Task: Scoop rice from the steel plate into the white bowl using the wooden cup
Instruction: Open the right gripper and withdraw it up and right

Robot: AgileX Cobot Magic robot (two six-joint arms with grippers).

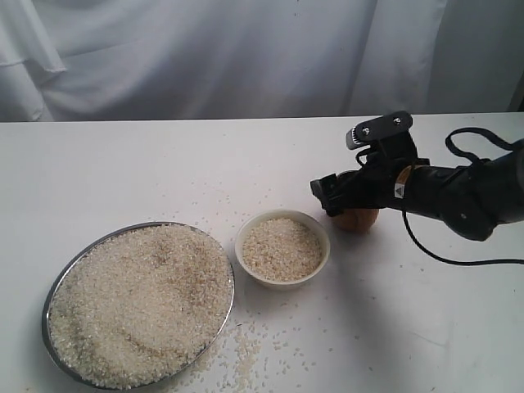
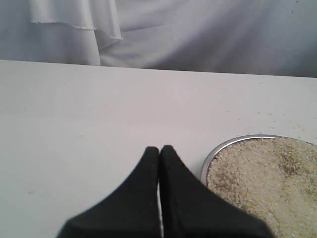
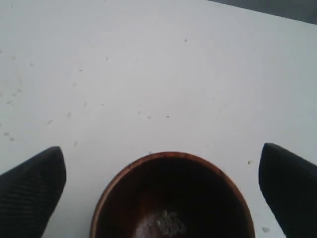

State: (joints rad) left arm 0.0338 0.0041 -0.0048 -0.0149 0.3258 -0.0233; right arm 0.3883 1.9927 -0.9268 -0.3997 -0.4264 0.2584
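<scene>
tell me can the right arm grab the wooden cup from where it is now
Probably yes: the right gripper is wide open with a finger on each side of the wooden cup and nothing in the gaps. The white bowl stands close by, outside them.

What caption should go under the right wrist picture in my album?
Open right gripper on either side of the wooden cup, a few rice grains inside, on the white table.

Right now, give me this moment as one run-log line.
right gripper: open around upright glossy brown wooden cup | left gripper: shut beside wide shiny steel plate of rice | small cream-white ceramic bowl: rice-filled
</scene>
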